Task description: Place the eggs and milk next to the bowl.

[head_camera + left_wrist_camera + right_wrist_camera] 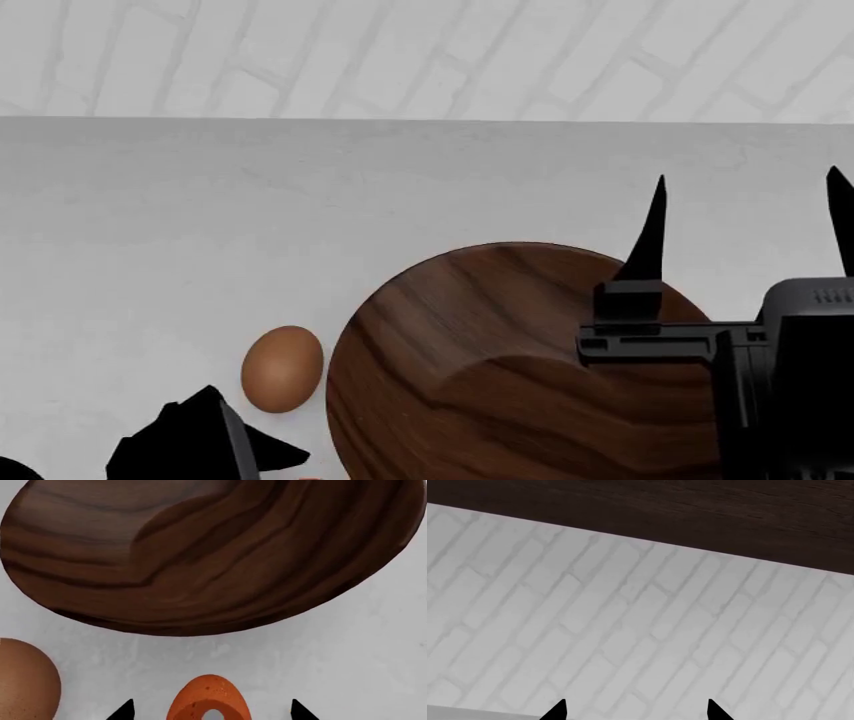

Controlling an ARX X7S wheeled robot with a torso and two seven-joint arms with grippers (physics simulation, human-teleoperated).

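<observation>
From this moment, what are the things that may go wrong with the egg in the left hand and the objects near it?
1. The orange-brown egg sits between the tips of the left hand, close to the bowl. If released carelessly, it may roll against the rim.
2. A second egg lies beside the bowl, near the left hand; the arm may knock it.
3. The milk is not visible in any view, so it still has to be found.
</observation>
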